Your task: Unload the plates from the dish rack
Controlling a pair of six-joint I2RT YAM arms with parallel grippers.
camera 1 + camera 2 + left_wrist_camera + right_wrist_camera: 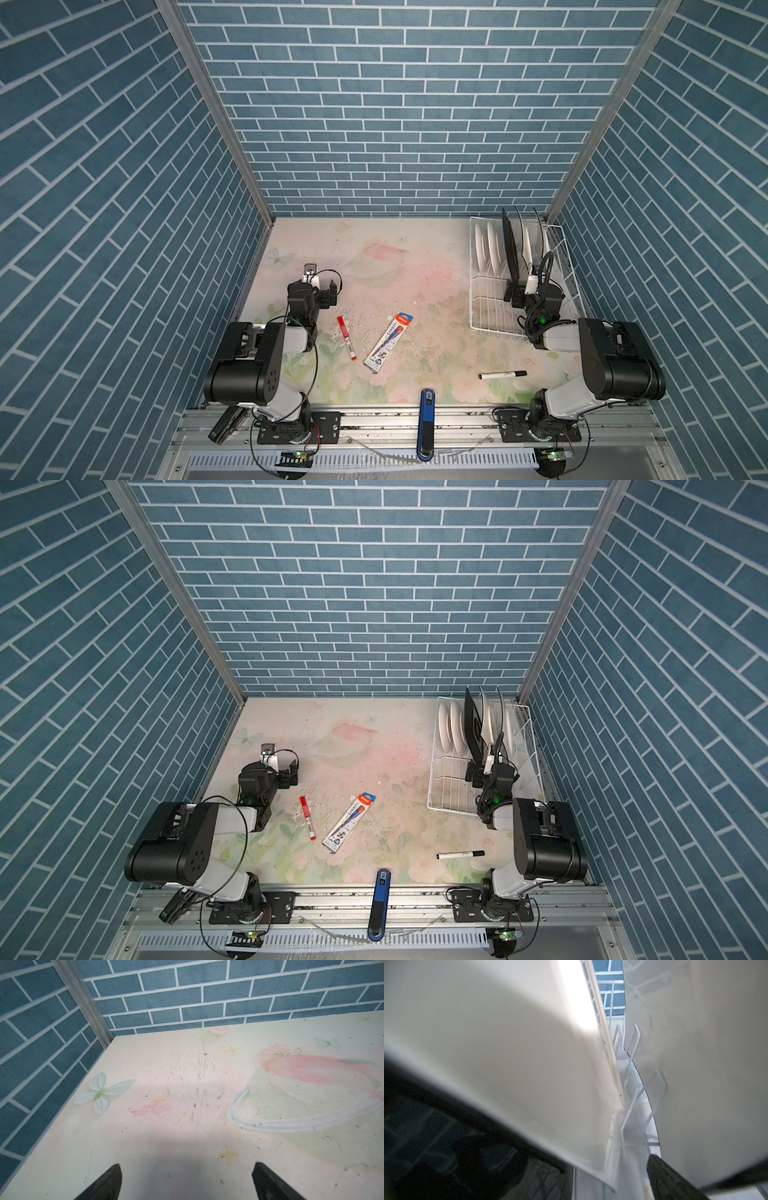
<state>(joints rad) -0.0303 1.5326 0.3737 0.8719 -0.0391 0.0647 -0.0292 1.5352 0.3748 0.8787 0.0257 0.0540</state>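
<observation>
Left gripper [187,1164]: jaws wide, empty, table [187,1084] surface ahead. Right gripper [525,276]: jaws wide, nothing clamped — upright plates [508,1043] crowding close beside them, wire prongs [643,1105] just ahead, inside the dish rack [486,307].

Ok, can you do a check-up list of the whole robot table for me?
Surface: pastel flower-printed tabletop, scuffed and speckled.
Job's things: white wire dish rack at the far right; round white plates and square black-backed plates stand upright in it.
Clutter: red marker, blue-and-white pen packet and black-and-white marker on the table; blue-and-black tool on the front rail.
Grippers: left gripper over bare table, jaws open, empty; right gripper inside the rack among the plates, jaws wide.
Cables: black cable loops at each wrist; the right one rises beside the plates.
Surroundings: blue brick-pattern walls, metal corner posts.
</observation>
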